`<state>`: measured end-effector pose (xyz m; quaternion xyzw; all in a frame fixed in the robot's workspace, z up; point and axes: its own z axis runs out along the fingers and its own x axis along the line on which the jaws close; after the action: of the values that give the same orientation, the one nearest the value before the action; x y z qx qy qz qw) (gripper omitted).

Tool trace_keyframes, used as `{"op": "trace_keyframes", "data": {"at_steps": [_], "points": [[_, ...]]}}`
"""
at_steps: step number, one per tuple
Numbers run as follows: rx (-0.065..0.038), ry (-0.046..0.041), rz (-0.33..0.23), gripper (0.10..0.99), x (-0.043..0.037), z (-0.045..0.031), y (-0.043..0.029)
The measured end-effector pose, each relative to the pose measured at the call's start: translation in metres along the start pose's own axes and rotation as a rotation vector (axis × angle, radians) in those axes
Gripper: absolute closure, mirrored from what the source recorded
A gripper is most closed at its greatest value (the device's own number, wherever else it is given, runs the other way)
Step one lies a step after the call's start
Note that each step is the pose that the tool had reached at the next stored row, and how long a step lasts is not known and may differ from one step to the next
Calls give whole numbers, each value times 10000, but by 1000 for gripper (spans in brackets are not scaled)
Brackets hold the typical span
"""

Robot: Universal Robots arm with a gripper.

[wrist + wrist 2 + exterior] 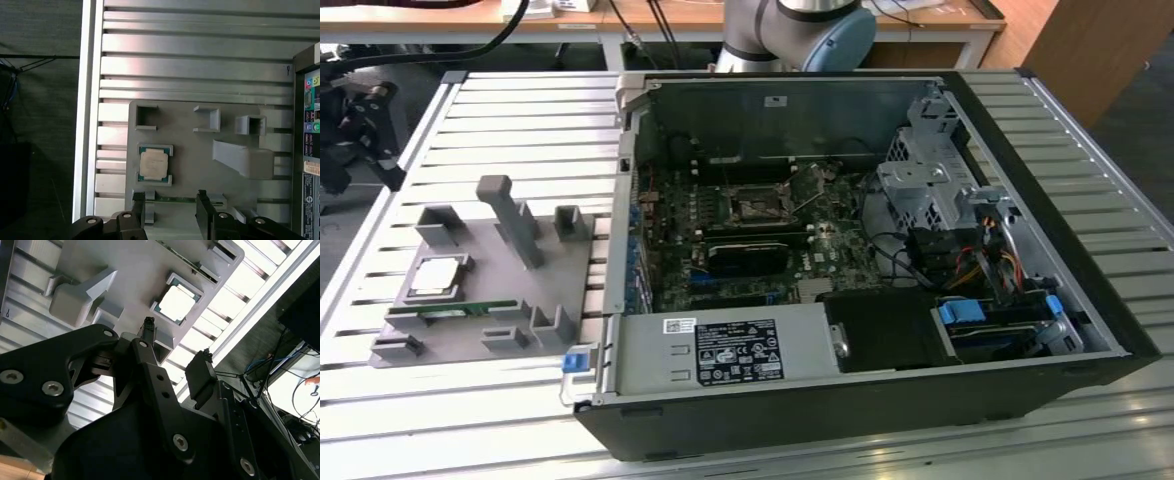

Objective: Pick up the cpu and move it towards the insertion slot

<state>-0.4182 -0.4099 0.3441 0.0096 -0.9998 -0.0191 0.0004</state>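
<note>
— How is the gripper [170, 200]?
— Released, jaws spread, holding nothing, above the grey tray [192, 150].
— The cpu [153, 164]?
— Flat in its tray recess, near the fingertips, untouched.
— The insertion slot [758, 208]?
— Inside the open computer case [1067, 270], well apart.

On the worktop [520, 110], the tray [487, 290] sits at the exterior view's left and the open computer case [854, 420] at its right. The cpu [438, 277] lies in a tray recess. The insertion slot [758, 208] sits on the board [834, 260] inside the case.
</note>
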Motion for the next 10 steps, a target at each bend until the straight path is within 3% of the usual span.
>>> {"op": "trace_keyframes", "data": {"at_steps": [10], "points": [[0,1,0,557,1,69,-7]]}}
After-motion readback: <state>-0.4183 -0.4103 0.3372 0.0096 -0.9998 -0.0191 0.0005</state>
